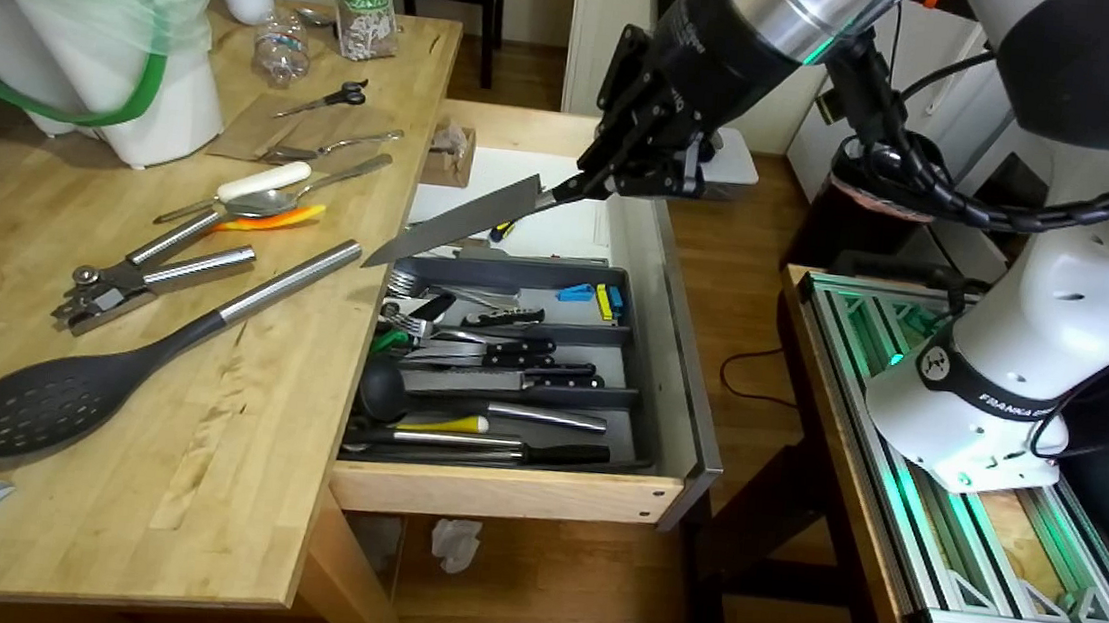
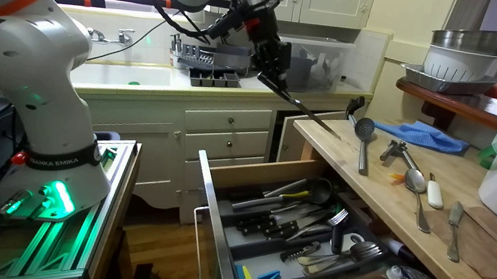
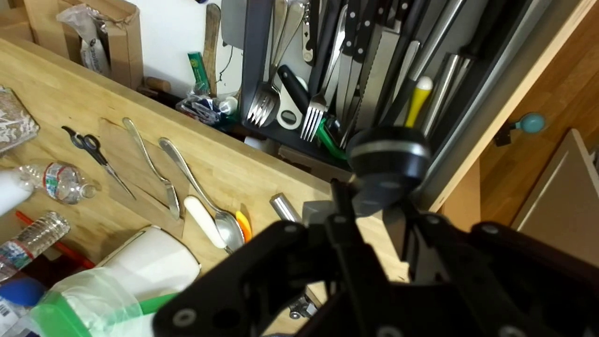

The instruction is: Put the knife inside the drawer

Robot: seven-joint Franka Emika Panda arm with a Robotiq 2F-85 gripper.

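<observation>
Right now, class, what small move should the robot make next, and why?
Probably shift the knife clear of the countertop, over the open drawer, before lowering: the fingers hold it, but in both exterior views its blade tip overlaps the countertop, so going straight down could strike it.

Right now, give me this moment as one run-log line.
gripper: closed on knife at handle; knife: aloft, blade slanting down; drawer: open, divided utensil tray inside; placement: not yet done
</observation>
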